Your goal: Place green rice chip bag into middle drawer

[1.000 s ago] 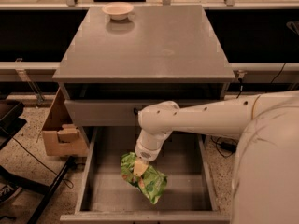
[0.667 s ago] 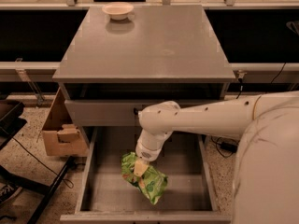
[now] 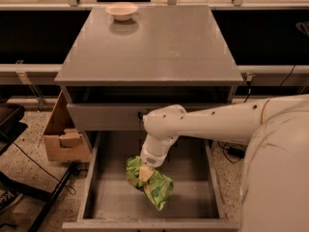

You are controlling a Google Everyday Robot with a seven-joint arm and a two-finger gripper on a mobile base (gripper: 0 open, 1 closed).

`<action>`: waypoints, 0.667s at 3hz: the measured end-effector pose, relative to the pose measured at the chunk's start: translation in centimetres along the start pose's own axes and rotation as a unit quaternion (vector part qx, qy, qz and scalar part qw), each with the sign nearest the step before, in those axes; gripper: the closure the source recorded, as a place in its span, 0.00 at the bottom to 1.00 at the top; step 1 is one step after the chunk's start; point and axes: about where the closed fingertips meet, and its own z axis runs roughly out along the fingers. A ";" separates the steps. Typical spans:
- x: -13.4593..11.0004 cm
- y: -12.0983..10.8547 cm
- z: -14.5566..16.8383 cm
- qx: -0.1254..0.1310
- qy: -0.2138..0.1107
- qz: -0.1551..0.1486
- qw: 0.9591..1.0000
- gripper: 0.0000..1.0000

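The green rice chip bag is a crinkly bright-green foil bag inside the pulled-out middle drawer, left of its centre. I cannot tell whether it rests on the grey floor or hangs just above it. My gripper reaches down from the white arm into the drawer and is at the bag's upper left end, with a pale fingertip against the foil. The rest of the gripper is hidden by the wrist.
A small beige bowl stands at the back left of the grey cabinet top. A cardboard box sits on the floor left of the drawer. Black stand legs lie at the lower left. My white arm body fills the right side.
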 end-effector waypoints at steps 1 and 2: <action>0.0 0.0 0.0 0.000 0.000 0.000 1.000 0.05; 0.0 0.0 0.0 0.000 0.000 0.000 1.000 0.00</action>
